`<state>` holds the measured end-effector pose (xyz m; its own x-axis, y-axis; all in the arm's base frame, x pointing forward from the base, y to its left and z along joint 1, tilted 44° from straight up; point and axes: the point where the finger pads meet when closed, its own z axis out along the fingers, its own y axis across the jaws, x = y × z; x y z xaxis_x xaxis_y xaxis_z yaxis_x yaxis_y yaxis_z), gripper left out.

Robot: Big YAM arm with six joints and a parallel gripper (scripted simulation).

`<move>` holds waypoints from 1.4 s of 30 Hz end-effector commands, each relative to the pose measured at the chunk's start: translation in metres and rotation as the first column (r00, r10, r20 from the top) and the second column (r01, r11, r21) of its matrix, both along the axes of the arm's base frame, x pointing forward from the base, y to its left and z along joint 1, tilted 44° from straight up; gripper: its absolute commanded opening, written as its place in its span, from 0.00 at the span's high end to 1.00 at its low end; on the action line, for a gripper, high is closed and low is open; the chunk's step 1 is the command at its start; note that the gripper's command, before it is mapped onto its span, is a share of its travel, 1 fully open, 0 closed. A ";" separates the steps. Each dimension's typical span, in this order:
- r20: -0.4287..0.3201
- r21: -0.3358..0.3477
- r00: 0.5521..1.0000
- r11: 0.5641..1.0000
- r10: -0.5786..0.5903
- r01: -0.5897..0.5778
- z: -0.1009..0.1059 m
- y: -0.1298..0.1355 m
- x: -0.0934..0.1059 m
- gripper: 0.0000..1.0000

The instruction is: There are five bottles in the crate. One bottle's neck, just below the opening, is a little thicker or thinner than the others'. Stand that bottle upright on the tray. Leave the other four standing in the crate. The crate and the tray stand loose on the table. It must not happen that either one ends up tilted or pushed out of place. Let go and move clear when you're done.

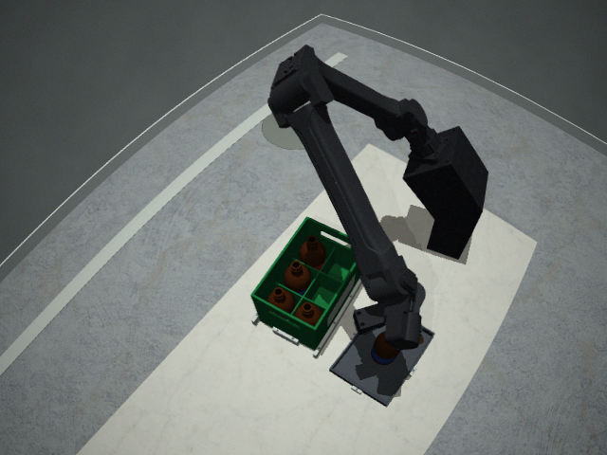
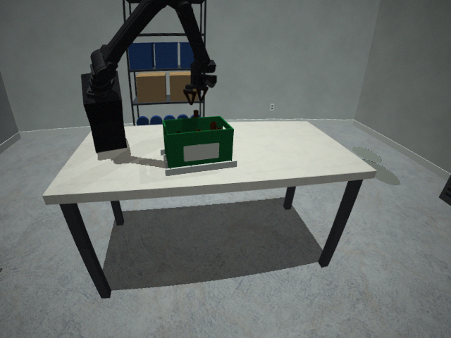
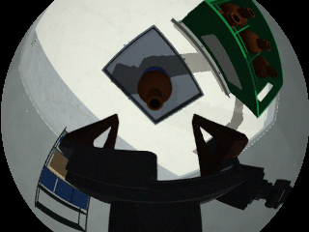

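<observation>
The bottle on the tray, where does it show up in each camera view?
Top: the bottle stands on the tray, lower right, partly under the wrist.
Exterior: only its neck shows behind the green crate.
Wrist: centre, below the open gripper.
Shared landmark: the green crate.

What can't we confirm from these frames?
- Top: bottle on the tray is mostly under the wrist; upright stance unclear.
- Exterior: tray hidden behind the crate.
- Wrist: bottle seen end-on below the open fingers; lean can't be judged.
- All views: neck thickness differences too small to compare.
</observation>
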<state>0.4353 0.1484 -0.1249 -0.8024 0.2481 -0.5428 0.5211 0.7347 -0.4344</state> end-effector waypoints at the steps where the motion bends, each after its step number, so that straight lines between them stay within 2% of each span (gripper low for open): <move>1: 0.050 0.035 0.999 0.999 0.012 -0.014 0.021 0.030 0.010 0.00; 11: 0.051 0.036 0.999 0.999 0.012 -0.014 0.030 0.039 0.006 0.00; 22: 0.054 0.038 0.998 0.999 0.012 -0.014 0.032 0.040 0.006 0.00; 23: 0.054 0.038 0.998 0.999 0.012 -0.014 0.032 0.040 0.006 1.00; 42: 0.054 0.038 0.998 0.999 0.012 -0.014 0.032 0.040 0.006 1.00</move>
